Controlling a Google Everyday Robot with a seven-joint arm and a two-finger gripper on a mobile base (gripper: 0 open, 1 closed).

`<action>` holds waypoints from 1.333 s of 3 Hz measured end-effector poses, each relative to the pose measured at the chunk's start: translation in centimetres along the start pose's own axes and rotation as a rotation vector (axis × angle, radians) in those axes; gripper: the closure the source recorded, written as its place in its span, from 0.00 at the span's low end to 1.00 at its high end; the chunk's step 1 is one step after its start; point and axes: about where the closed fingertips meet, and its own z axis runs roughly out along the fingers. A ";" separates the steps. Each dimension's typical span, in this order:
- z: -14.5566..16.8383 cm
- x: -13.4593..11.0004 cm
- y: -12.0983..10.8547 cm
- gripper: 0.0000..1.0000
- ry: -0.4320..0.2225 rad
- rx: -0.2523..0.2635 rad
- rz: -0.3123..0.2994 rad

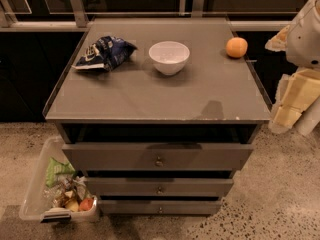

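Note:
My gripper hangs at the right edge of the view, off the right side of a grey drawer cabinet and above the level of its top. It touches nothing, and I see nothing held in it. Closest to it is an orange, lying near the back right corner of the top. A white bowl stands upright at the back middle. To the bowl's left lies a crumpled dark blue chip bag.
The cabinet has three drawers; the top drawer sticks out a little. A clear plastic bin with snack packets and fruit sits on the speckled floor at the lower left. Dark glass panels and a railing run behind.

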 end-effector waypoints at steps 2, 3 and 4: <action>0.6 1.4 2.3 0.00 -0.078 0.020 0.040; 3.0 4.4 6.2 0.00 -0.180 0.009 0.148; 7.2 6.9 9.9 0.00 -0.279 -0.008 0.263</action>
